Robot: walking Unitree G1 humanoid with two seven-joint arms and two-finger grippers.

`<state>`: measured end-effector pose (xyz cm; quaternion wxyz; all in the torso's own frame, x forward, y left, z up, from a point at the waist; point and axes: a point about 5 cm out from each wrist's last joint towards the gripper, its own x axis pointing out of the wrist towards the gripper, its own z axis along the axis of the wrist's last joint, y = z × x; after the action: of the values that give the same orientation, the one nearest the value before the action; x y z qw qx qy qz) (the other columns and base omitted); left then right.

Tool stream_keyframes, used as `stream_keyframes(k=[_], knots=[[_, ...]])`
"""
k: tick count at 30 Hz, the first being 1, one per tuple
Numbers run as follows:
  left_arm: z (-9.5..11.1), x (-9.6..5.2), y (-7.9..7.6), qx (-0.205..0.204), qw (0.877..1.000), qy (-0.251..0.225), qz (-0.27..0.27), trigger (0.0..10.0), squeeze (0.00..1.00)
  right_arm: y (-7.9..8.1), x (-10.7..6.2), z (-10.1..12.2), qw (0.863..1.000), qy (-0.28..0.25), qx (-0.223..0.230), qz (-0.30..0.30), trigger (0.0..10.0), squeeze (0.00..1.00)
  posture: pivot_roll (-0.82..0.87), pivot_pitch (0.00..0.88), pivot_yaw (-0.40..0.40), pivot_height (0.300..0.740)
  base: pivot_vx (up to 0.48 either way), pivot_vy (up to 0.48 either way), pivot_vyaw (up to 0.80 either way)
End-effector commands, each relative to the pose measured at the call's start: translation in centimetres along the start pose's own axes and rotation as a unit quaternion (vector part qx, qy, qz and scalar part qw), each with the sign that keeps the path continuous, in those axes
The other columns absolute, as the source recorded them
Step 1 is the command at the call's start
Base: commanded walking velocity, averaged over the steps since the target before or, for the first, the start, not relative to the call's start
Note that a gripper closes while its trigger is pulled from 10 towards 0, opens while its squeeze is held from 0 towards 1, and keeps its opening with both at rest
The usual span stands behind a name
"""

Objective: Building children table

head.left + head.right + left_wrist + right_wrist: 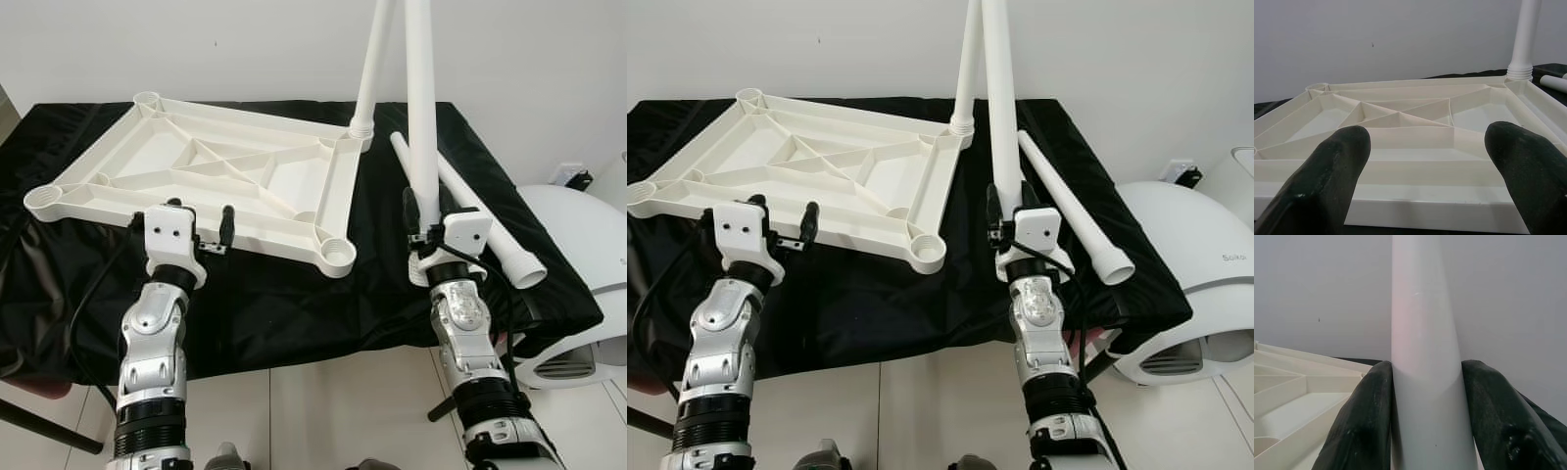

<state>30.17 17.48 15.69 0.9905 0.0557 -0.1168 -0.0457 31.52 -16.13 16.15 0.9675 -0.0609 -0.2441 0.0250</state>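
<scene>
Upturned tabletop with one leg fitted; a second leg gripped upright.

The white tabletop (206, 171) lies underside up on a black cloth (294, 294), one leg (370, 69) standing in its far right corner socket. The right gripper (1425, 421) pinches a second leg (421, 108) upright (fingers pressed to both sides); a third leg (480, 220) lies beside it. The left gripper (1425, 161), fingers spread, sits just before the tabletop's near edge.

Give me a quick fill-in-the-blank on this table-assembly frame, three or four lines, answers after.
1. The right gripper is shut on a white table ____.
2. The tabletop lies upside down on a ____ cloth.
3. The number of legs already standing in a corner socket is ____.
4. The left gripper is ____, facing the tabletop's near edge.

Answers: leg; black; one; open
</scene>
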Motion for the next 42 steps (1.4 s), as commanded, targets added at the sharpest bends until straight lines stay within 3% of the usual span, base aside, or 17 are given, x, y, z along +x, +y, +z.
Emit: stream_keyframes(k=[1,32,39,40,42], knots=[[0.2,0.1,0.9,0.000,0.996,0.000,0.086,10.0,0.00,-0.1,0.3,0.3,1.000,-0.011,-0.005,-0.001,10.0,0.00,0.02,0.027,-0.003,0.740,0.000,0.000,0.00],[0.4,0.1,0.6,-0.002,0.998,-0.003,0.066,10.0,0.00,-0.3,0.5,0.4,1.000,-0.014,-0.008,0.000,10.0,0.00,0.02,0.020,-0.005,0.740,0.000,0.000,0.00],[1.3,0.7,-0.2,-0.019,0.999,-0.017,0.031,10.0,0.00,-0.1,0.8,0.6,1.000,-0.020,-0.008,0.011,10.0,0.00,0.02,0.016,-0.007,0.740,0.000,0.000,0.00],[2.0,0.8,-0.8,-0.037,0.999,-0.026,-0.006,10.0,0.00,-0.3,1.2,1.0,1.000,-0.025,-0.007,0.016,10.0,0.00,0.02,0.016,-0.006,0.740,0.000,0.000,0.00],[2.3,0.8,-1.1,-0.045,0.998,-0.031,-0.023,10.0,0.00,-0.3,1.4,1.2,0.999,-0.028,-0.004,0.018,10.0,0.00,0.02,0.016,-0.006,0.740,0.000,0.000,0.00]])
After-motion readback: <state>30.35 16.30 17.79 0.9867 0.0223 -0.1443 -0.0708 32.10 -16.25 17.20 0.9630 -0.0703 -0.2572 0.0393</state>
